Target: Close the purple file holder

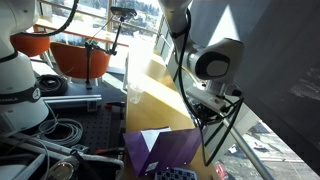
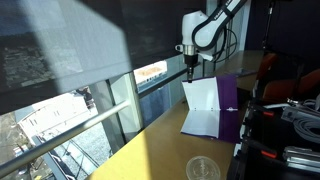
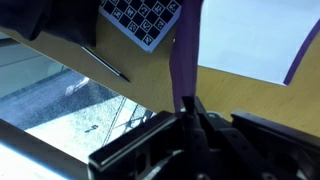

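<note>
The purple file holder [image 2: 229, 105] lies open on the tan table, with one purple cover raised steeply and white sheets [image 2: 200, 108] showing. It also appears in an exterior view [image 1: 172, 150]. In the wrist view the cover's thin purple edge [image 3: 186, 55] runs straight down into my jaws. My gripper [image 3: 187, 105] is shut on that edge. In both exterior views the gripper [image 2: 190, 72] [image 1: 204, 108] hangs at the raised cover's top edge, above the table.
A checkerboard card [image 3: 140, 20] and a thin pen [image 3: 105, 62] lie near the folder. A clear round lid [image 2: 203, 168] sits on the table [image 2: 160, 140]. A window runs along the table's edge. Cables and orange chairs [image 1: 80, 55] stand beyond.
</note>
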You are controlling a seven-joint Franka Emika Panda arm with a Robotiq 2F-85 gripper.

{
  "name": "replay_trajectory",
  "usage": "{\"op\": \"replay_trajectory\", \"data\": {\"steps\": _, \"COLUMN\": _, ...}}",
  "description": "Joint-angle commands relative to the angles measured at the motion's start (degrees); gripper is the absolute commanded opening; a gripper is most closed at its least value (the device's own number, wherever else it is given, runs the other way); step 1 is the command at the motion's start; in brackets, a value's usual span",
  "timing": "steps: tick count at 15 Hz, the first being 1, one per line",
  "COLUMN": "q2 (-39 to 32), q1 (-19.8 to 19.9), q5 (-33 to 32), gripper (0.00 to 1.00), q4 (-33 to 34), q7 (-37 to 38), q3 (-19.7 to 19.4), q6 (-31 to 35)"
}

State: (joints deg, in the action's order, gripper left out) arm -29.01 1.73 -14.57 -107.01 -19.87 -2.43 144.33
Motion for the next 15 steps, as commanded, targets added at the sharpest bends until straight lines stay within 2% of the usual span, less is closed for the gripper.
{"op": "replay_trajectory", "data": {"steps": 1, "q2": 3.0, "q1": -0.3, "q5": -3.3, "gripper": 0.0, "q4": -3.6, "q7": 2.7, "q3": -1.4, "q6": 6.3}}
{"op": "replay_trajectory", "data": {"steps": 9, "q2": 0.0, "q1": -1.3, "q5": -4.7, "gripper": 0.0, "q4": -1.4, "q7": 5.8, "q3": -2.6, "q6": 14.1}}
{"op": "replay_trajectory", "data": {"steps": 15, "q2": -1.1, "q1": -4.5, "q5": -8.1, "gripper": 0.0, "q4": -2.1, "q7": 9.5, "q3": -4.7, "q6": 18.5}}
